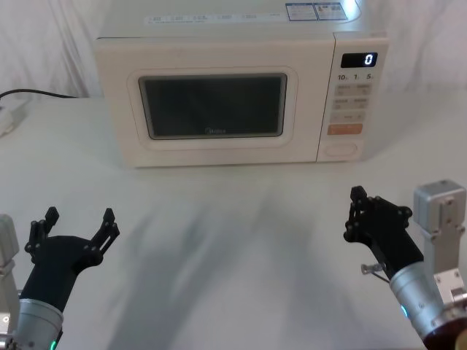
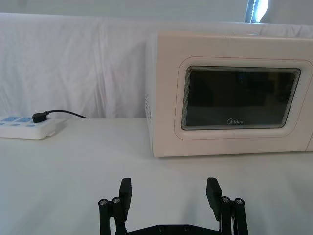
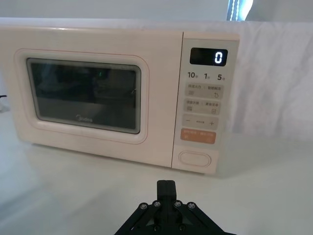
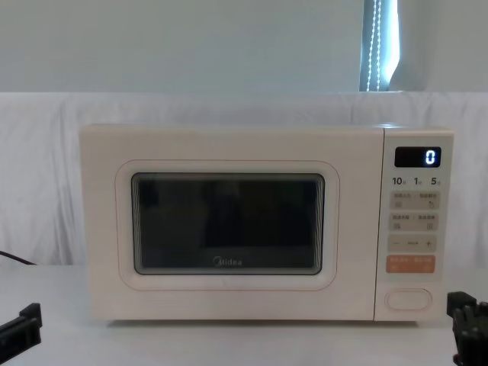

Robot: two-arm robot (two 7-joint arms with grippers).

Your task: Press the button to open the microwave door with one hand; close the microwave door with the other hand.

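A cream microwave stands at the back of the white table, its door shut flush, with a dark glass window. The button, a wide blank cream key, sits at the bottom of the control panel under the orange key. My right gripper is shut, low at the front right, well short of the panel. At the front left my left gripper stands open with nothing between its fingers, far from the door.
A white power strip with a black cable lies at the far left of the table, beside the microwave. The display reads 0. White cloth hangs behind. Bare tabletop lies between the grippers and the microwave.
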